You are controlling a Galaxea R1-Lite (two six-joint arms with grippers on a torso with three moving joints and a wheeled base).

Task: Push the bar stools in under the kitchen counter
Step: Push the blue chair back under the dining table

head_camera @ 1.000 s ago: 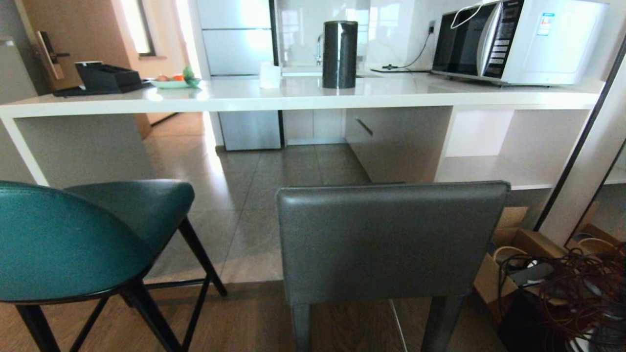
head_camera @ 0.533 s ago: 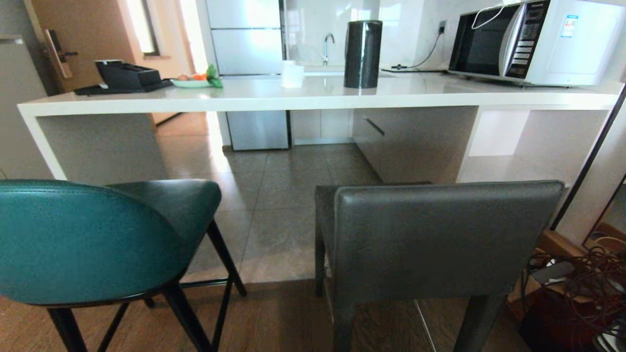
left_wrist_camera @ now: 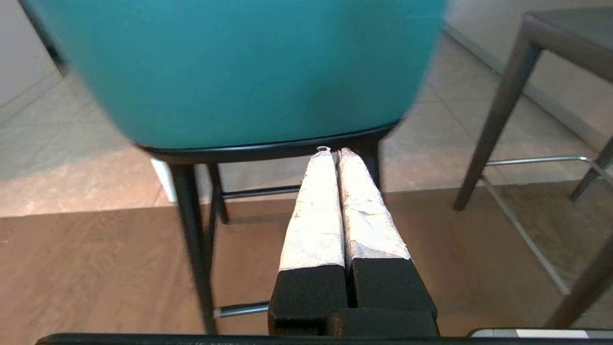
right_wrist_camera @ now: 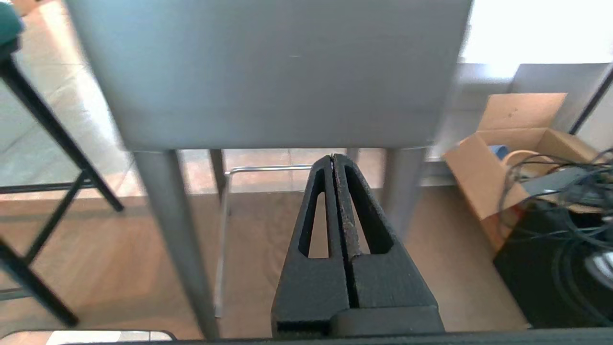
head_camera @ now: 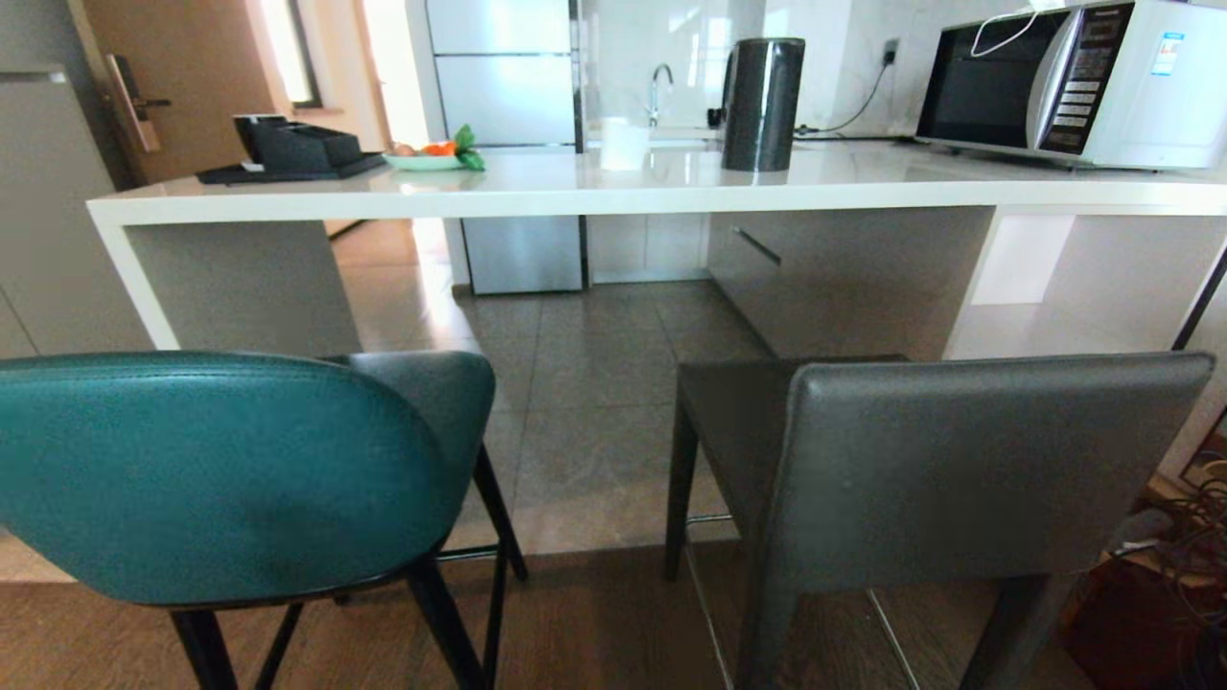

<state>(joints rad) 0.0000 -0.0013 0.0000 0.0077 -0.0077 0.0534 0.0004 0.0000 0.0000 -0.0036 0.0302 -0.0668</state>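
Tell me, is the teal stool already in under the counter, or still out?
Still out: the teal stool stands before the counter, its seat short of the edge.

- The kitchen counter (head_camera: pixel 613 196) runs across the far side, its slab end leg (head_camera: pixel 240 287) at the left and open shelves (head_camera: pixel 1083 287) at the right.
- Two bar stools stand side by side before it, backs nearest: the rounded-back stool (head_camera: pixel 220 470) left, the boxy stool (head_camera: pixel 959 460) right, a gap of floor between them.
- On the counter: tray (head_camera: pixel 288 158) and plate (head_camera: pixel 427 161) left, cup (head_camera: pixel 624 147) and kettle (head_camera: pixel 762 103) middle, microwave (head_camera: pixel 1074 81) right.
- A box of cables (right_wrist_camera: pixel 527 158) sits right of the boxy stool.
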